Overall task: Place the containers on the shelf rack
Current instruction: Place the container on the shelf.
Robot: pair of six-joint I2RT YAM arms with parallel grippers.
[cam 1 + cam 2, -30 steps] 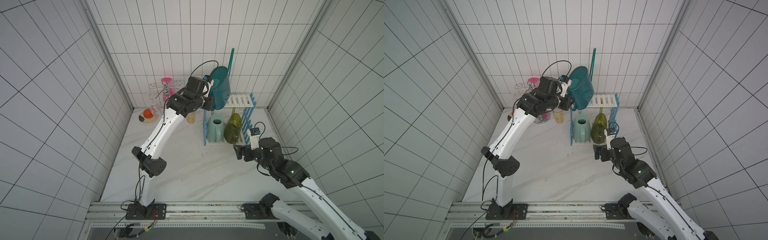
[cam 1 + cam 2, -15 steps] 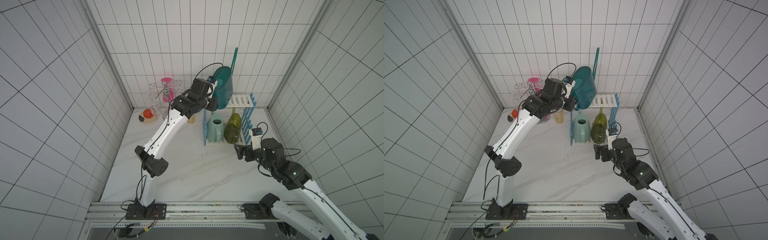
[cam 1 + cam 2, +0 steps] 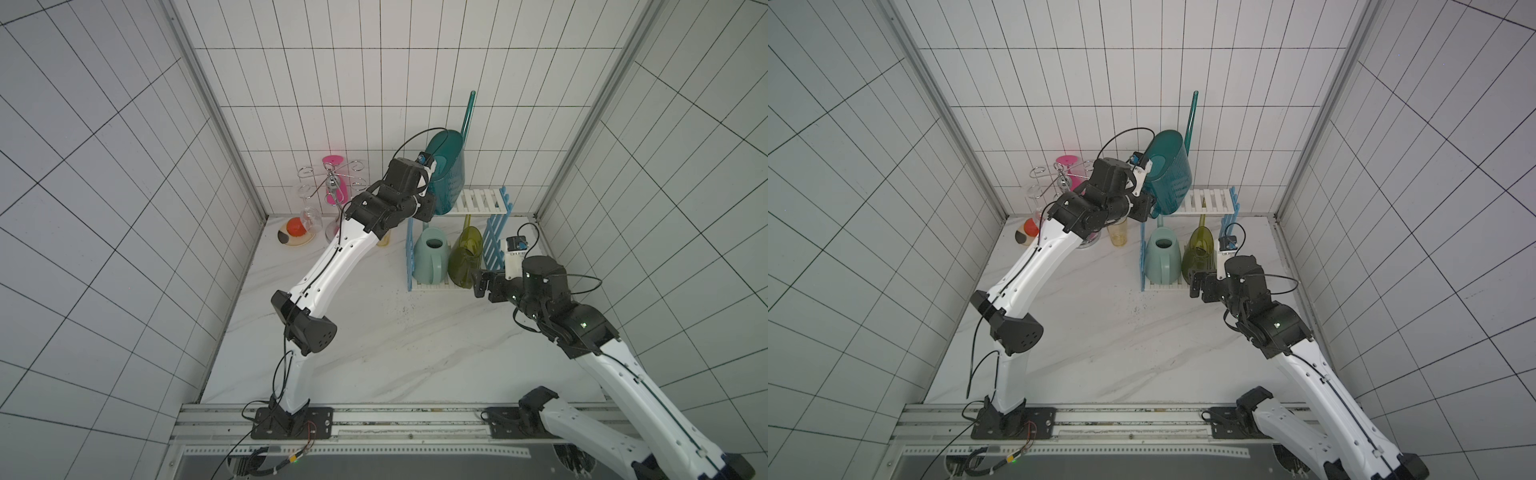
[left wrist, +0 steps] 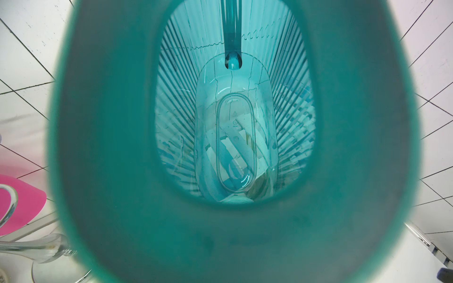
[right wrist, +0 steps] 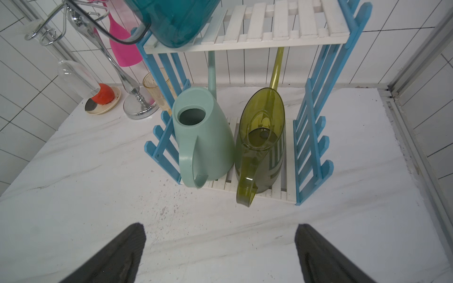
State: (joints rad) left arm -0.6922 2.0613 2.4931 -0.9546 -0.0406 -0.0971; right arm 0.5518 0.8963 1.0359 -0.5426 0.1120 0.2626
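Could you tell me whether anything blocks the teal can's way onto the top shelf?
Nothing visible does: the top shelf is bare, and the left gripper holds the teal can over its end.

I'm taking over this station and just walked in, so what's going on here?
The left gripper is shut on the dark teal watering can, holding it tilted at one end of the shelf rack's top shelf; whether its base already rests there is hard to tell. The mint green can and the olive-green can stand side by side on the bottom shelf. The right gripper is open and empty, hovering over the table in front of the rack.
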